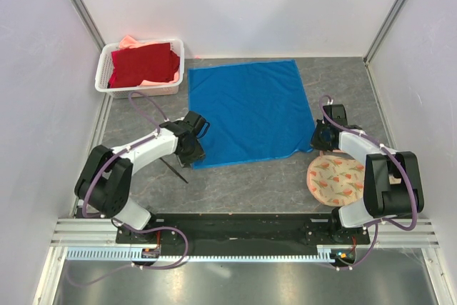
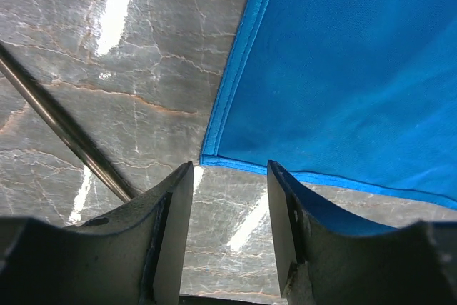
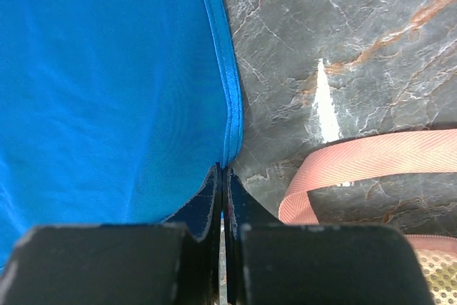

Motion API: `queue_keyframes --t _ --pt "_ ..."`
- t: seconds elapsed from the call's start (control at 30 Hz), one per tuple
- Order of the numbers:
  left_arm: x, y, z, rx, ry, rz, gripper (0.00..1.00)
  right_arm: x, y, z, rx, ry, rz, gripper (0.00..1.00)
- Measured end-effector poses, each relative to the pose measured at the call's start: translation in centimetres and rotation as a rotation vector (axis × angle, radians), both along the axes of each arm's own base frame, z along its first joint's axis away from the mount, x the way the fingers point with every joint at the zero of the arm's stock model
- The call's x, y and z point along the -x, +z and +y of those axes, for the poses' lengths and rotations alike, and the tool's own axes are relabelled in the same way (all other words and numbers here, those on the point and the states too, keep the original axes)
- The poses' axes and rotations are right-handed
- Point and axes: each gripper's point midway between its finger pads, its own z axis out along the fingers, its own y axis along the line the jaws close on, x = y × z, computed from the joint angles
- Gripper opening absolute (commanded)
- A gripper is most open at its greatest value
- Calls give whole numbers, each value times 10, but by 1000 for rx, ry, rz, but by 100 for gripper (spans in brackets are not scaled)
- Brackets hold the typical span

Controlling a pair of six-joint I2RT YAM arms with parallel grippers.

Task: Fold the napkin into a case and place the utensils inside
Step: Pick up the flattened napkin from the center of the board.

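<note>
Grey marble table (image 1: 257,183) carries the napkin (image 1: 246,112) spread flat at its middle. It looks soft, light and slippery, so take it by the hemmed near corners. Your right gripper (image 3: 223,173) pinches one hem; your left gripper (image 2: 230,169) hangs spread over the other.

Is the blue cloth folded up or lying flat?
Spread flat. The napkin lies as one open sheet on the table, no folds showing.

counted: napkin (image 1: 246,112) 1 | utensil (image 1: 176,172) 1 (only one showed, thin and dark) | white basket (image 1: 136,91) 1 | dark red cloth (image 1: 145,64) 1 | round floral mat (image 1: 334,180) 1
</note>
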Motion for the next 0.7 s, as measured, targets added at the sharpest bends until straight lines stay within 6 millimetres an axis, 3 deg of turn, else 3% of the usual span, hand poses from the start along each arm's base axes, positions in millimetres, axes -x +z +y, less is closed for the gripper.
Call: queue_keyframes --t 0.4,0.7 --pt "2 -17 3 -33 43 54 51 4 -1 5 -25 15 1 0" --pt "3 -18 10 -61 97 45 31 5 8 8 -40 24 -31 0"
